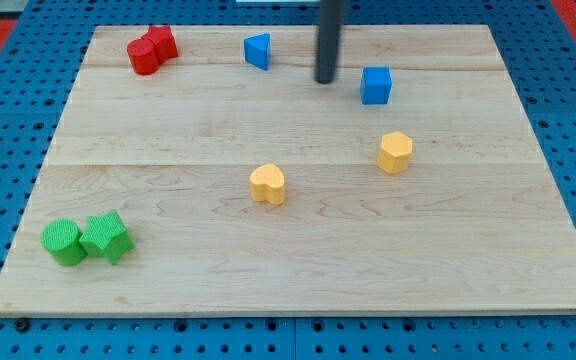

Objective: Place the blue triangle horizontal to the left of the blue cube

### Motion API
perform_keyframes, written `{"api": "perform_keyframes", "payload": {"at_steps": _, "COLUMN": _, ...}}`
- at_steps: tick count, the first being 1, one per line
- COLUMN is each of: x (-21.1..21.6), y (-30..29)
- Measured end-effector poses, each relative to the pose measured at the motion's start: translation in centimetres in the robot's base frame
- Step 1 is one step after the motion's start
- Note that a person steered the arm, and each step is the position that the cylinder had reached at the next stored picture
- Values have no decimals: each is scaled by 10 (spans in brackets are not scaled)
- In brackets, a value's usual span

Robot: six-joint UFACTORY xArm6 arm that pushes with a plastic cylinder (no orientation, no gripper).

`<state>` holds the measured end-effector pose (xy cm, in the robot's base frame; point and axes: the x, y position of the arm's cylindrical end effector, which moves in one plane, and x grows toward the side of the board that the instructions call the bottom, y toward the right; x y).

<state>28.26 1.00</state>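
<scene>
The blue triangle (258,50) lies near the view's top, left of centre. The blue cube (375,86) lies to its right and slightly lower. My tip (326,80) stands between them, a short way left of the cube and right of the triangle, touching neither. The rod rises straight up out of the view's top.
The wooden board (298,290) holds two red blocks (151,50) touching at top left, a yellow heart-like block (267,184) in the middle, a yellow hexagonal block (395,152) to its right, and a green cylinder (63,243) beside a green star (107,237) at bottom left.
</scene>
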Motion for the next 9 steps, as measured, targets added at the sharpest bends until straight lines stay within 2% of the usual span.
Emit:
{"api": "perform_keyframes", "payload": {"at_steps": 1, "x": -56, "y": -11}}
{"api": "perform_keyframes", "payload": {"at_steps": 2, "x": -71, "y": -70}}
{"api": "perform_keyframes", "payload": {"at_steps": 3, "x": 0, "y": -76}}
{"api": "perform_keyframes", "payload": {"at_steps": 4, "x": -32, "y": -99}}
{"api": "perform_keyframes", "payload": {"at_steps": 5, "x": -70, "y": -79}}
{"api": "perform_keyframes", "payload": {"at_steps": 6, "x": -34, "y": -5}}
{"api": "perform_keyframes", "payload": {"at_steps": 7, "x": 4, "y": -64}}
{"api": "perform_keyframes", "payload": {"at_steps": 8, "x": 7, "y": -137}}
{"api": "perform_keyframes", "payload": {"at_steps": 9, "x": -20, "y": -79}}
